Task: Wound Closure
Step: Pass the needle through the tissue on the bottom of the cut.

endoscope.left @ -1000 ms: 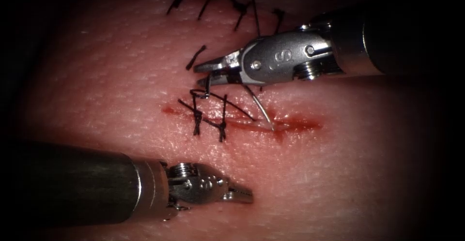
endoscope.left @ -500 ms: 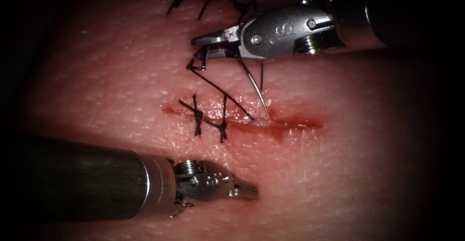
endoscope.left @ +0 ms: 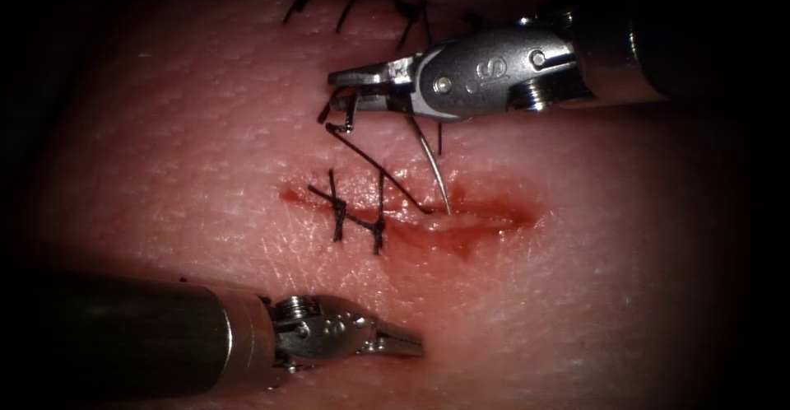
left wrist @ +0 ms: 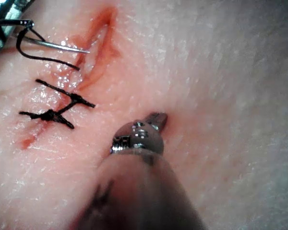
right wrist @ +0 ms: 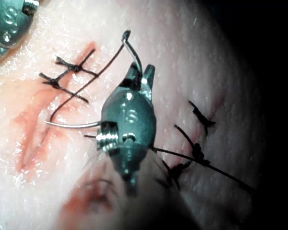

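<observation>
While its tip sits in the cut [endoscope.left: 461,221], the right end effector [endoscope.left: 362,87] grips the needle [endoscope.left: 434,171] (grasp point hidden); left end effector [endoscope.left: 395,344] closed, empty.

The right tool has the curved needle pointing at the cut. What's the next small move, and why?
Probably rotate the right arm's tool so the curved steel needle bites the lower edge of the open red cut. It grips the needle near its thread end, the tip rests in the cut right of two black stitches, and the left arm's tool lies shut and empty below.
</observation>
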Action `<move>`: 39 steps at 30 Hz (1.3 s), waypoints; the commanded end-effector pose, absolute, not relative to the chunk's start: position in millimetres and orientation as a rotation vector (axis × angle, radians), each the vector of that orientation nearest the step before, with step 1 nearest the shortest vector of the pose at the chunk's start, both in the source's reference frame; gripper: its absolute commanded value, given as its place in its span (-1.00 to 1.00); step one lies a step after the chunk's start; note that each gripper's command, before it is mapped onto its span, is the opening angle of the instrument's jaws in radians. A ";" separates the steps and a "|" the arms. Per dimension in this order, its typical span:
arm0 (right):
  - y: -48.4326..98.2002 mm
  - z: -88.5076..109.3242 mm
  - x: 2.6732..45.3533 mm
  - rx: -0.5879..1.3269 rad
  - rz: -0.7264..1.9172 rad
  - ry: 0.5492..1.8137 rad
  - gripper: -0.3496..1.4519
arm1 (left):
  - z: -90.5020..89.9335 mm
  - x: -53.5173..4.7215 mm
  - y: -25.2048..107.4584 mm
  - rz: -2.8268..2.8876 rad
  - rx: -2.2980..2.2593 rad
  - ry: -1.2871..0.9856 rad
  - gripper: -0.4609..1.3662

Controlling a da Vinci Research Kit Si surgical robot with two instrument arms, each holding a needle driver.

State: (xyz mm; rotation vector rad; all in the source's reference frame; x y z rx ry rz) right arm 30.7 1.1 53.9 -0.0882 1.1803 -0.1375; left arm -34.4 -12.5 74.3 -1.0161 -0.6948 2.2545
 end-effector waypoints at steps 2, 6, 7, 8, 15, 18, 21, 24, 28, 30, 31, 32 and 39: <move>0.2 54.5 30.1 -0.121 -0.122 1.177 -1.00 | 73.8 -34.5 -12.1 2.246 -1.014 -0.713 -0.86; -0.3 55.0 29.3 -0.155 -0.104 1.173 -1.00 | 73.5 -34.8 -12.0 2.244 -1.014 -0.716 -0.85; -0.3 55.1 29.1 -0.170 -0.097 1.170 -1.00 | 73.4 -34.9 -12.0 2.244 -1.014 -0.716 -0.85; -0.3 55.1 29.0 -0.179 -0.096 1.170 -1.00 | 73.4 -34.9 -12.0 2.244 -1.013 -0.716 -0.85; 0.8 54.6 29.0 -0.220 -0.085 1.179 -1.00 | 73.2 -35.2 -12.1 2.250 -1.018 -0.716 -0.86; 1.3 54.6 29.3 -0.222 -0.080 1.180 -1.00 | 73.2 -35.2 -12.1 2.250 -1.018 -0.716 -0.86; 0.8 54.9 29.7 -0.231 -0.087 1.180 -1.00 | 73.2 -35.1 -12.1 2.250 -1.018 -0.717 -0.86; -0.2 55.5 29.9 -0.239 -0.093 1.182 -1.00 | 73.1 -35.1 -12.0 2.250 -1.018 -0.719 -0.85; -1.5 56.1 29.9 -0.262 -0.089 1.173 -1.00 | 72.7 -35.1 -11.7 2.248 -1.016 -0.718 -0.84; -1.8 56.0 29.8 -0.286 -0.079 1.172 -1.00 | 72.4 -35.1 -11.5 2.247 -1.014 -0.713 -0.84; -1.9 56.0 29.8 -0.297 -0.077 1.170 -1.00 | 72.4 -35.1 -11.5 2.247 -1.014 -0.714 -0.84; -2.1 55.9 29.7 -0.314 -0.078 1.168 -1.00 | 72.2 -35.0 -11.4 2.248 -1.010 -0.713 -0.83; -4.4 55.2 29.1 -0.374 -0.049 1.139 -1.00 | 71.6 -34.6 -10.7 2.244 -1.003 -0.683 -0.83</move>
